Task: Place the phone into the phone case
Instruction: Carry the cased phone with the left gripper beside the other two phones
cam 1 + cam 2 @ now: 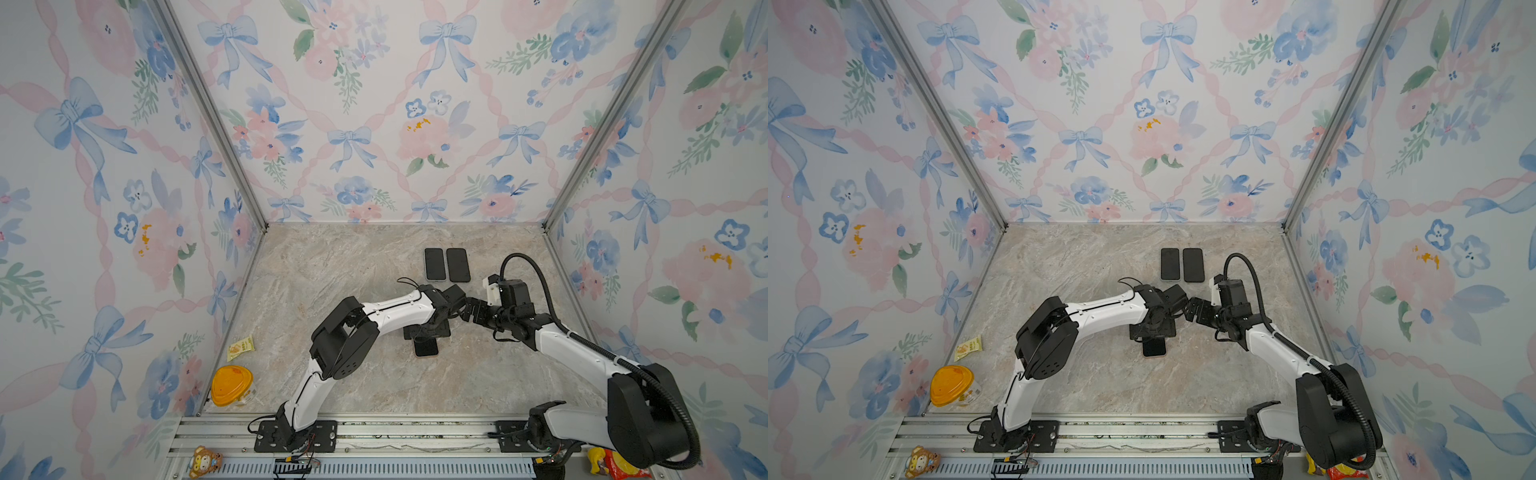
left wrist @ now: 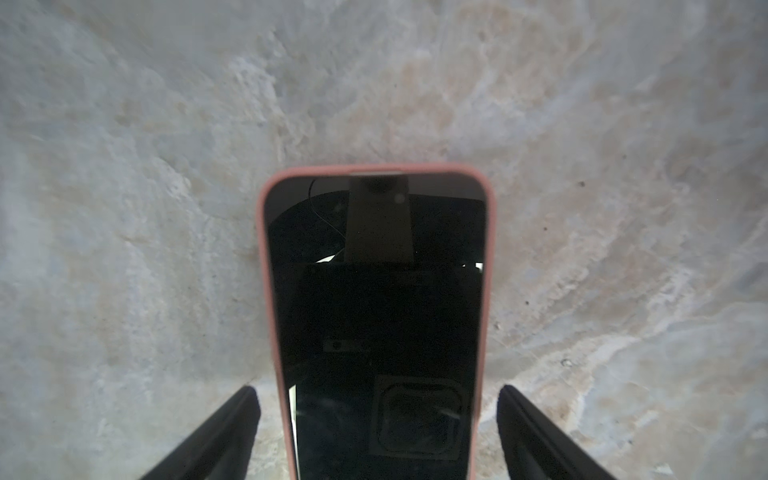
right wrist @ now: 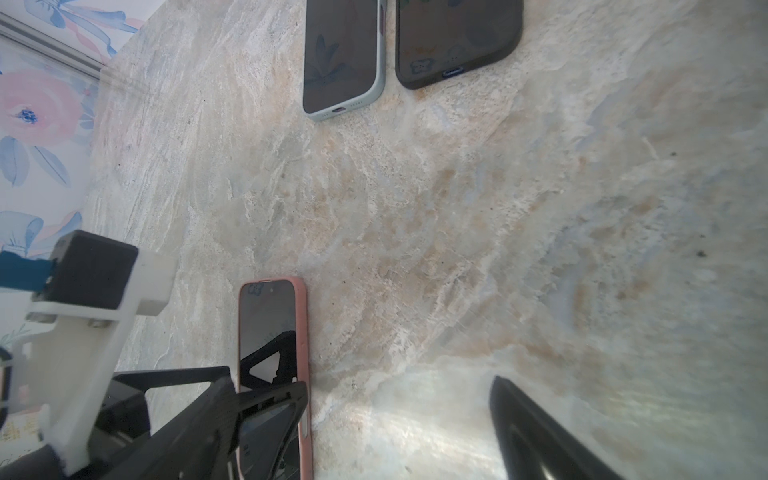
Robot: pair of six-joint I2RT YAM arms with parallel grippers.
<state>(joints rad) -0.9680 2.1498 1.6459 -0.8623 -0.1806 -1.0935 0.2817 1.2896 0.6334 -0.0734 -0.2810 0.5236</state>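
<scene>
One marble tabletop (image 1: 365,386) carries everything. Two arms meet over its middle: left arm (image 1: 390,311) reaching in from the near left, right arm (image 1: 573,345) from the near right.

Left gripper (image 2: 377,390) points down over the phone (image 2: 376,316). Its jaws are spread, one finger on each long side, both clear of the pink phone case (image 2: 271,291) and pinching nothing. Judgement: straddling the short width keeps the device centred for a squeeze or a let-go; cannot tell which.

Right gripper (image 1: 469,311) hangs just right of the left one, jaws spread wide and empty. It is probably standing by so as not to crowd the work.

Mint-cased phone (image 3: 340,54) and dark-cased phone (image 3: 457,37) lie side by side at the far side, apart from the work, apparently parked.

Task phone lies flat mid-table, screen up. The pink rim wraps the visible end and both sides, so it looks seated. Long axis runs near–far, parallel to the parked pair; the near end sticks out from under the gripper. Which end is the top: cannot tell.
</scene>
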